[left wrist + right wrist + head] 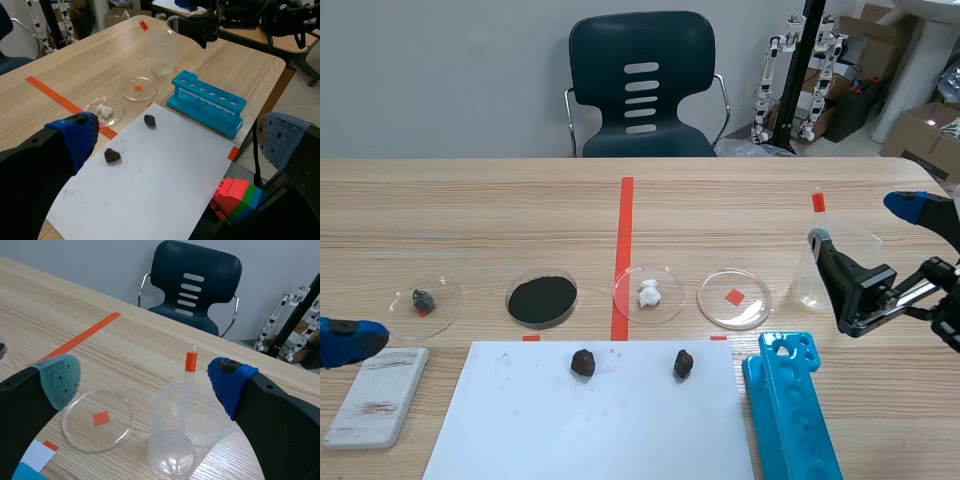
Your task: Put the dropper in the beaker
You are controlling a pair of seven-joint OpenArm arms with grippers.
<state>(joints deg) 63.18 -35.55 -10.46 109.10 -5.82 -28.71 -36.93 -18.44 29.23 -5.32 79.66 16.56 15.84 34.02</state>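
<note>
A clear plastic beaker (813,280) stands on the table at the right. The dropper (817,207), clear with a red band near its top, leans upright inside it. My right gripper (145,382) is open, its two fingers on either side of the beaker (182,440) and the dropper (186,390), touching neither. In the scene view it (865,228) hovers just right of the beaker. My left gripper (180,137) is open and holds nothing, above the table's left edge, where one blue fingertip (352,338) shows. The beaker (163,50) stands far ahead of it.
A row of petri dishes crosses the table: one with a grey lump (423,300), one with black powder (541,298), one with white bits (648,293), one bare (734,298). Two dark stones (583,363) lie on white paper (590,420). A blue tube rack (790,410) and a white block (377,395) flank it.
</note>
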